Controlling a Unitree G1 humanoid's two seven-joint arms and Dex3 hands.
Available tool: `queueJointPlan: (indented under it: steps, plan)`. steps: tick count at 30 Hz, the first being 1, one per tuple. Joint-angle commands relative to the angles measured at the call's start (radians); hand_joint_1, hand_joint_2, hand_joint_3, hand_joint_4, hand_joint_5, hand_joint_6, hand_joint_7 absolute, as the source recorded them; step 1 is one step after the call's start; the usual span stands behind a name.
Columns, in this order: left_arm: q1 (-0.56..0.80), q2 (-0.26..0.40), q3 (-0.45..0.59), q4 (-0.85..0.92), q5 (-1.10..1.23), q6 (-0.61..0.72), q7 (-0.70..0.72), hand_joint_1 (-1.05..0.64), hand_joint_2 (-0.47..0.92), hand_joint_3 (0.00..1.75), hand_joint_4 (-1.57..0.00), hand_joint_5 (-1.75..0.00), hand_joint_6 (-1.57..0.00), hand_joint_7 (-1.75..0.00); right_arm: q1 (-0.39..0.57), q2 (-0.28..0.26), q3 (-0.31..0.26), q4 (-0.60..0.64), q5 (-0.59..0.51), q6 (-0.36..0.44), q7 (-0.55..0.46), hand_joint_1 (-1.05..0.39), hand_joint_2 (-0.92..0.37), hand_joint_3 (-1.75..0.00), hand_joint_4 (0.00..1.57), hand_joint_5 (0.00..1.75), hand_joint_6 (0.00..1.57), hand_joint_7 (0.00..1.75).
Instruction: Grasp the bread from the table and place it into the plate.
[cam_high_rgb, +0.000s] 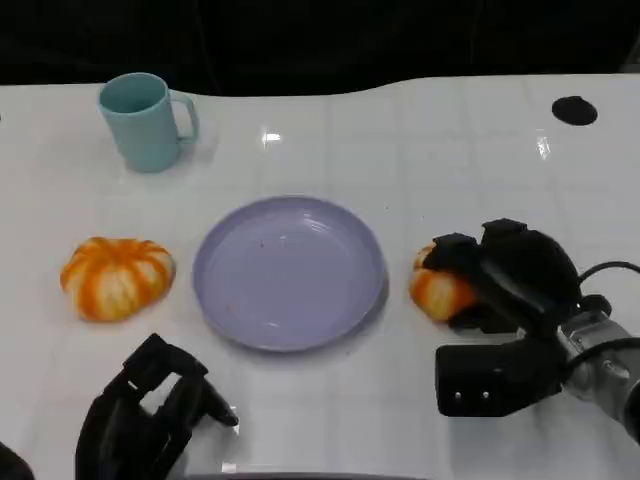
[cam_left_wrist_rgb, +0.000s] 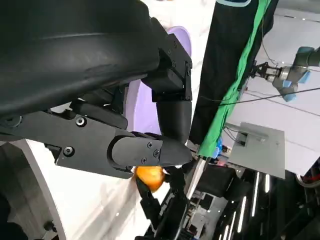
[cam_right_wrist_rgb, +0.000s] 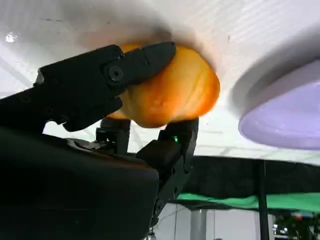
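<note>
Gripping the bread (cam_high_rgb: 437, 289) on the surface just right of the plate (cam_high_rgb: 290, 271), right hand (cam_high_rgb: 500, 275) has fingers around it. Next: lift, carry left over the plate, release.

Right black many-fingered hand (cam_high_rgb: 500, 275) closed around orange bread roll (cam_high_rgb: 438, 290), silver forearm behind. Left black hand (cam_high_rgb: 150, 410) low, fingers shut, holding nothing.

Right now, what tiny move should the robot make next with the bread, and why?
Probably lift it a little. The right hand already has its fingers wrapped around the bread, which seems to sit on the table just beside the purple plate. A small lift should clear the plate's rim before carrying the bread over it.
</note>
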Motion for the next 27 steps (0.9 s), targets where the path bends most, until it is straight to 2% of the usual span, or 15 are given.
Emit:
queueJointPlan:
  steps: [1,3,5,10,16,22,27]
  plan:
    - [0.010,0.008,0.003,-0.003,-0.006,-0.019,-0.002,-0.52,0.92,0.28,-0.59,-1.75,-0.49,-1.52,0.004,-0.009,0.012,0.010,0.008,-0.005,-0.050,-0.30,-0.74,-0.85,0.90,1.75,0.60,1.74]
    - [0.010,0.009,0.003,-0.004,-0.007,-0.016,-0.003,-0.51,0.92,0.28,-0.59,-1.75,-0.48,-1.52,-0.004,-0.008,0.014,0.009,0.012,0.002,-0.058,-0.30,-0.68,-0.95,0.89,1.75,0.57,1.75]
    - [0.013,0.013,0.000,-0.012,-0.004,-0.008,0.000,-0.52,0.92,0.27,-0.59,-1.75,-0.48,-1.51,-0.003,-0.003,-0.007,0.001,0.038,-0.017,-0.102,-0.29,-0.66,-0.97,0.88,1.75,0.57,1.75]
    - [0.015,0.012,0.002,-0.013,-0.005,-0.005,0.006,-0.51,0.92,0.27,-0.59,-1.75,-0.50,-1.50,-0.020,0.021,-0.067,-0.024,0.115,-0.070,-0.131,-0.23,-0.74,-0.84,0.86,1.75,0.62,1.75]
    - [0.013,0.010,0.002,-0.013,-0.007,-0.003,0.005,-0.52,0.92,0.27,-0.61,-1.75,-0.50,-1.51,-0.051,0.028,-0.081,-0.058,0.137,-0.100,-0.162,-0.24,-0.78,-0.76,0.86,1.75,0.61,1.75]
    - [0.015,0.010,0.004,-0.013,-0.009,-0.001,0.002,-0.51,0.92,0.26,-0.59,-1.75,-0.49,-1.51,-0.086,0.057,-0.091,-0.094,0.147,-0.146,-0.147,-0.25,-0.64,-1.03,0.90,1.75,0.67,1.75]
    - [0.015,0.014,0.002,-0.014,-0.007,0.000,-0.001,-0.52,0.92,0.27,-0.60,-1.75,-0.49,-1.52,-0.125,0.098,-0.075,-0.105,0.132,-0.131,-0.083,-0.24,-0.58,-1.12,0.91,1.75,0.69,1.75]
